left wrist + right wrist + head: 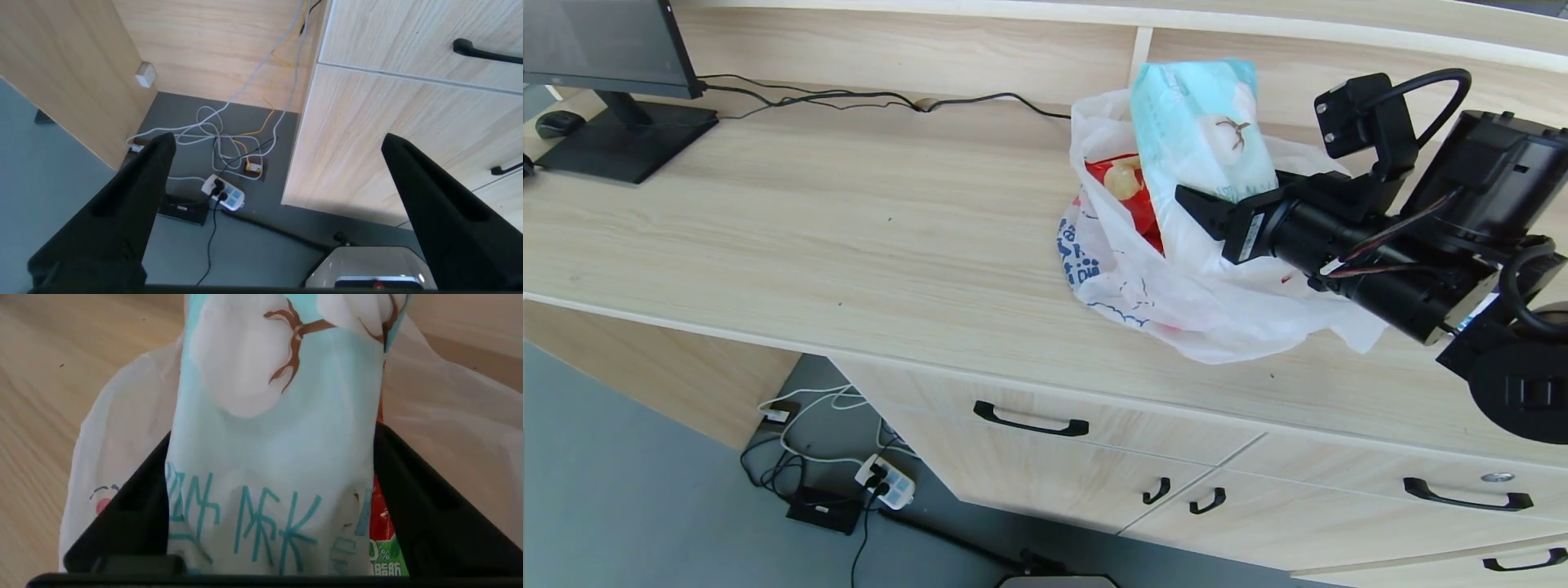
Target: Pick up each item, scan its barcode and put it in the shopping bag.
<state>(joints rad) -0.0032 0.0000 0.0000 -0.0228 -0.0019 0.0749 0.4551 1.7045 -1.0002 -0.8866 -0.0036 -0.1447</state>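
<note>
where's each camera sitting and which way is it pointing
Head: on the head, facing forward and down at counter, bag and pack; right gripper shows.
Left wrist: on the left arm, facing down at power strip and drawers; open left gripper shows.
Right wrist: on the right arm, facing the pack close up; its fingers flank it.
Shared: head and right wrist both show pack and bag.

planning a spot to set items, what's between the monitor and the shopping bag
Bare countertop, with a black cable along its back, in the head view.
</note>
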